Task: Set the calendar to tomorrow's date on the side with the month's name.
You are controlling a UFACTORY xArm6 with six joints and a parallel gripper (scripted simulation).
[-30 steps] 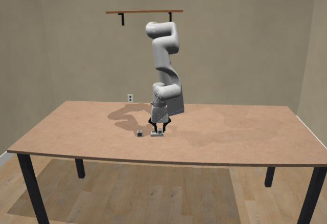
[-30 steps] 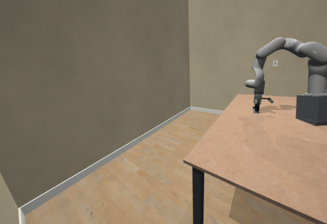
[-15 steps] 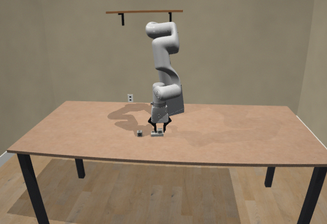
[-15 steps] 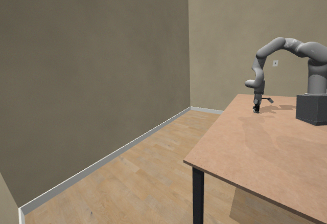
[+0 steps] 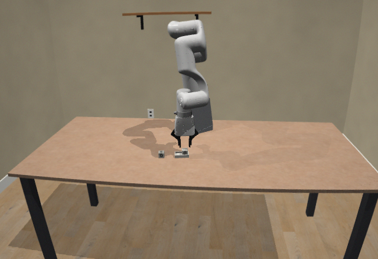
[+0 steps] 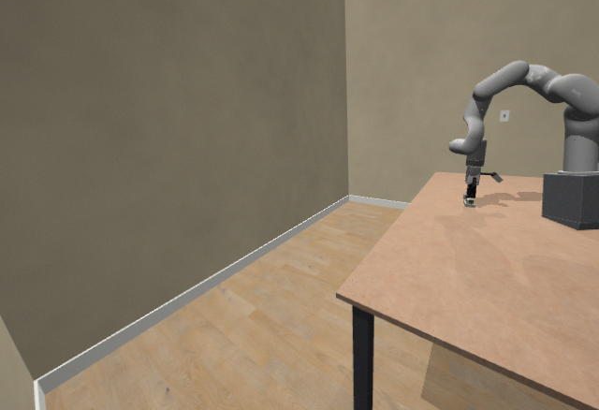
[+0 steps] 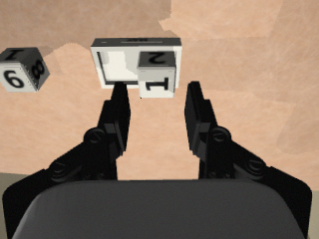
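Note:
The tray [image 5: 181, 156] [image 7: 110, 43] stands flat on the table, with small dark lettering on its side toward the robot base. One cube [image 5: 184, 151] [image 7: 157, 84] stands in the tray's right half in the wrist view. It shows a 2 on the lettered side, turned sideways to the lettering, and a sideways 1 on top. The tray's left half is empty. The other cube [image 5: 160, 154] [image 7: 23, 71] lies left of the tray, showing a 9 or 6, an 8 and a 1. My gripper [image 5: 185, 146] [image 7: 157, 97] is open and empty above the tray cube.
The table [image 5: 259, 170] [image 6: 435, 274] extends widely around the tray. The robot's dark base [image 5: 202, 117] [image 6: 561, 199] stands behind the tray. A wooden shelf [image 5: 166, 13] is on the wall behind the arm.

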